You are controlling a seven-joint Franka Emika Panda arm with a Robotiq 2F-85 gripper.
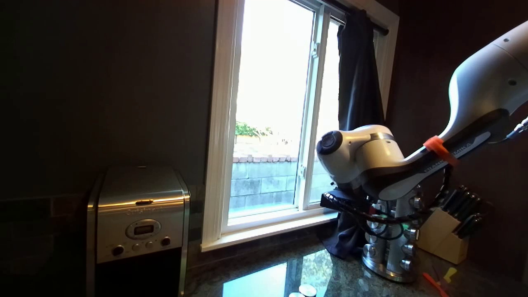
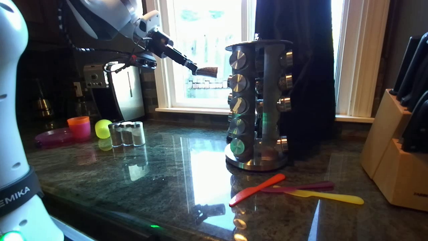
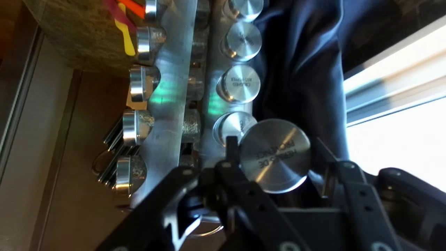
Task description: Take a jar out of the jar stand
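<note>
The jar stand (image 2: 270,75) is a tall silvery carousel with tiers of small jars with shiny lids. It stands upright on the counter, and the arm partly hides it in an exterior view (image 1: 394,247). My gripper (image 2: 194,68) is shut on a jar (image 2: 209,71) with brown contents, held tilted in the air just beside the stand's upper tiers, apart from it. In the wrist view, the jar's round lid (image 3: 275,156), lettered "Herbes de Provence", sits between the fingers (image 3: 273,150). The stand's remaining jars (image 3: 240,83) show behind it. The gripper is hidden in an exterior view.
A wooden knife block (image 2: 378,160) stands beside the stand. Red (image 2: 255,190), purple (image 2: 317,186) and yellow (image 2: 331,196) plastic knives lie before it. Three jars (image 2: 127,134), a yellow ball-like object (image 2: 103,129), pink cup (image 2: 80,130) and silver appliance (image 1: 140,222) are farther off. A dark curtain (image 2: 311,83) hangs behind.
</note>
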